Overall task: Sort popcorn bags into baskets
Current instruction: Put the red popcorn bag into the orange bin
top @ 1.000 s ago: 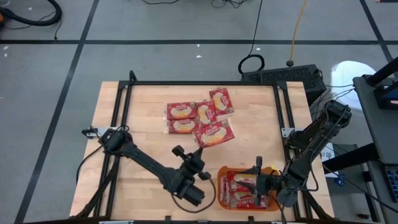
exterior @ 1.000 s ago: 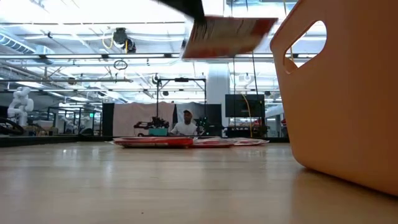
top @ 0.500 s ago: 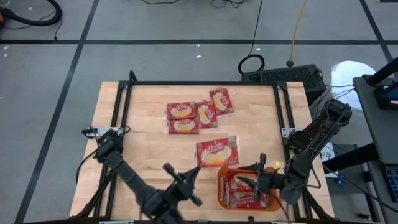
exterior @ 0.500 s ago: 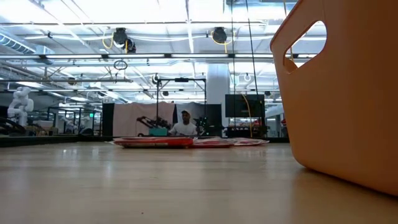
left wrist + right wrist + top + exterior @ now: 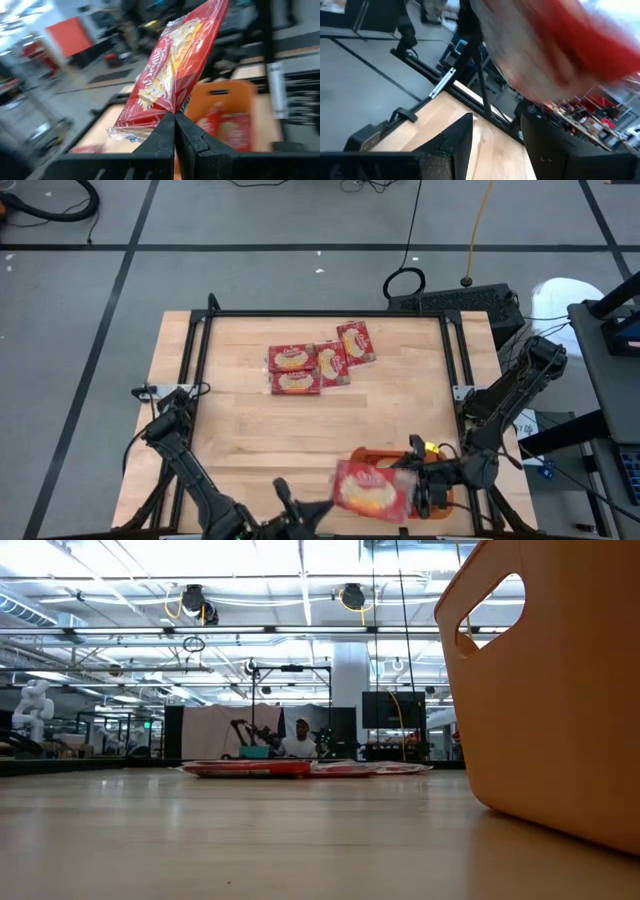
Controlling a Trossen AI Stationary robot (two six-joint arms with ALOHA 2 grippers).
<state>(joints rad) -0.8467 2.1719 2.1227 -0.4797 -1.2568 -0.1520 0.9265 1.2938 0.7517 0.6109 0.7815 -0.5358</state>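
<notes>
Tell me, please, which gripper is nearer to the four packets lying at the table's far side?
Right. The right gripper sits at the basket; the left gripper, shut on a lifted packet, is slightly farther from that group.

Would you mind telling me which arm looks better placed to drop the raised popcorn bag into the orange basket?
The left. Its gripper is shut on the flat red popcorn bag, already held above the shallow orange plastic basket. The right gripper is open beside the basket and holds nothing.
</notes>
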